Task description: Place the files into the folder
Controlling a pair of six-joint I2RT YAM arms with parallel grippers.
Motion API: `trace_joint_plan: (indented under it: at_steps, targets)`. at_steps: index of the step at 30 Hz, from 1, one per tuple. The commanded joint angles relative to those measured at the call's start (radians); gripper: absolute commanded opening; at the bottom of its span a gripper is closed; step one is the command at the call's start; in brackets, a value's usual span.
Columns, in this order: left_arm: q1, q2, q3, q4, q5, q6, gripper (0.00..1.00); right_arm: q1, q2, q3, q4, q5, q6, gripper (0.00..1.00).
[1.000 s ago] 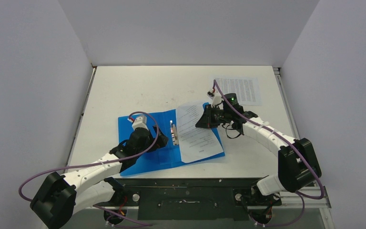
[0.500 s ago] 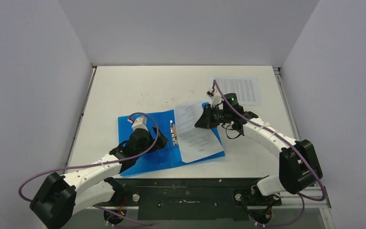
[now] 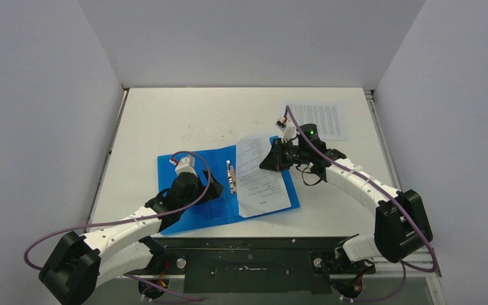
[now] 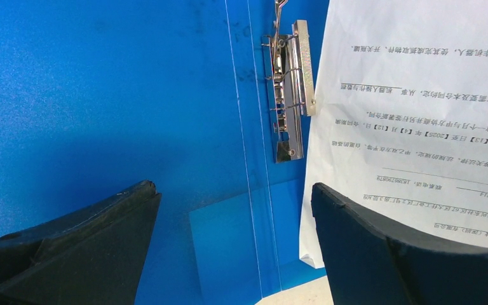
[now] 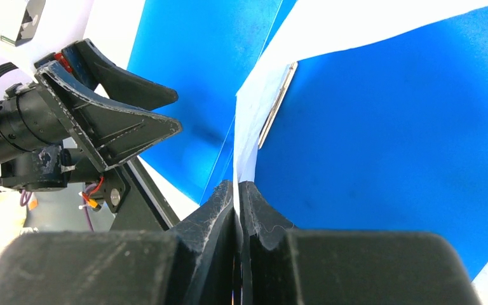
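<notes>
The blue folder (image 3: 197, 190) lies open near the table's front, its metal clip (image 3: 231, 178) along the spine. One printed sheet (image 3: 262, 181) lies over its right half. My right gripper (image 3: 273, 157) is shut on that sheet's far right edge, holding the edge lifted; the pinch shows in the right wrist view (image 5: 237, 190). The second sheet (image 3: 321, 119) lies flat at the back right. My left gripper (image 3: 194, 190) is open over the folder's left half; in its wrist view (image 4: 235, 210) the folder (image 4: 101, 95), clip (image 4: 289, 95) and sheet (image 4: 419, 114) show.
The white table (image 3: 178, 121) has raised side rails and grey walls on three sides. A black mounting plate (image 3: 248, 260) runs along the near edge between the arm bases. Purple cables trail from both arms.
My right gripper has risen slightly, and the sheet still lies beside the clip on the folder's right half. The left arm has barely moved.
</notes>
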Motion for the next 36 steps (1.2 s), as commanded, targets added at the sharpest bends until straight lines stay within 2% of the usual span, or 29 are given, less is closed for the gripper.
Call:
trace_joint_plan:
  at_steps: [1,11,21,36]
  targets:
    - [0.005,-0.029,0.000,0.039,-0.014,0.009,0.89,0.009,0.016,-0.009,0.077,-0.005,-0.002,0.05]
    - [0.006,-0.039,0.000,0.032,-0.019,0.012,0.89,0.016,0.059,-0.002,0.099,-0.022,-0.012,0.05]
    - [0.005,-0.029,0.015,0.030,0.001,0.028,0.89,0.028,0.110,0.059,0.003,-0.024,-0.115,0.05]
    - [0.005,-0.021,0.019,0.033,0.058,0.050,0.89,0.061,0.173,0.157,-0.107,0.079,-0.201,0.05]
